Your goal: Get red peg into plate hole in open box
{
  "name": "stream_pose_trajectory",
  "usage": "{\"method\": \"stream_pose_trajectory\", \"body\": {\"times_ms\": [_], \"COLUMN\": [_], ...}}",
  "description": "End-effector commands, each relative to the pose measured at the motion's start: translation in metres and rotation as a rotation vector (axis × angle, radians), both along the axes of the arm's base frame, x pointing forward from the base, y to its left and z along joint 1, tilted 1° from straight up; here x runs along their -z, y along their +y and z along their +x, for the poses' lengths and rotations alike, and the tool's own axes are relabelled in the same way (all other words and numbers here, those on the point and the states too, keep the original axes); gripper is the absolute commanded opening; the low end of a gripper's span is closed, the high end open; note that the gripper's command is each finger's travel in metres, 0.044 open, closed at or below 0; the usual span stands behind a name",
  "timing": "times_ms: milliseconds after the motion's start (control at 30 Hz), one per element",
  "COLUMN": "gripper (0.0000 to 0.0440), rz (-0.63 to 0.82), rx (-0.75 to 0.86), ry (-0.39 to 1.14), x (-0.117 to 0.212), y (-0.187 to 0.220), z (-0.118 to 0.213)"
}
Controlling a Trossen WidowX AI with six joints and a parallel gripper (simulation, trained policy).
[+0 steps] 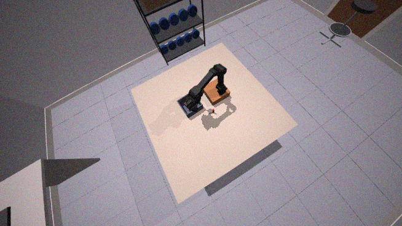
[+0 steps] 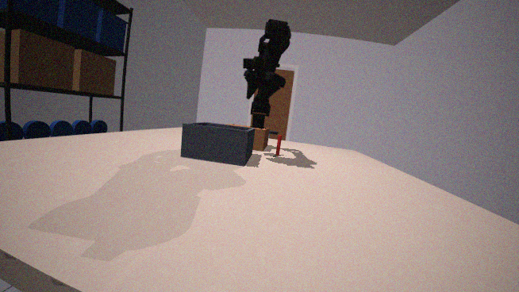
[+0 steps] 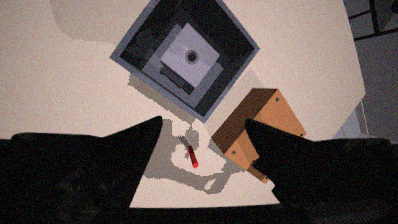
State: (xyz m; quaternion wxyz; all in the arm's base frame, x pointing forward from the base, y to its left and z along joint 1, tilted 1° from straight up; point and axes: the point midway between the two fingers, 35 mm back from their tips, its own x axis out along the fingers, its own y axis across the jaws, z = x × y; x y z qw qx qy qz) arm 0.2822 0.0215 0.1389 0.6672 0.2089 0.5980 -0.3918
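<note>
Bent high up in the air, with gripper pointing down, fingers spread wide and holding nothing at all.

We'd tag this a storeroom or workshop: metal shelf rack with cartons, tiled floor, stool, plain walls.

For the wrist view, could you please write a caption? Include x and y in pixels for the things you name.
Open gripper (image 3: 204, 121) above an upright red peg (image 3: 193, 157), open box (image 3: 184, 90) beyond.
</note>
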Motion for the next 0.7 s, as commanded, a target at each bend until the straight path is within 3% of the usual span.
{"method": "stream_pose_trajectory", "body": {"times_ms": [0, 367, 667], "gripper": [0.0440, 0.0440, 0.0440], "rz": [0.020, 0.033, 0.017], "rx": [-0.012, -0.048, -0.087], "ry": [0.049, 0.187, 0.241], "x": [0.003, 0.020, 0.043], "y": [0.021, 0.070, 0.088], "z": [-0.020, -0.075, -0.100]}}
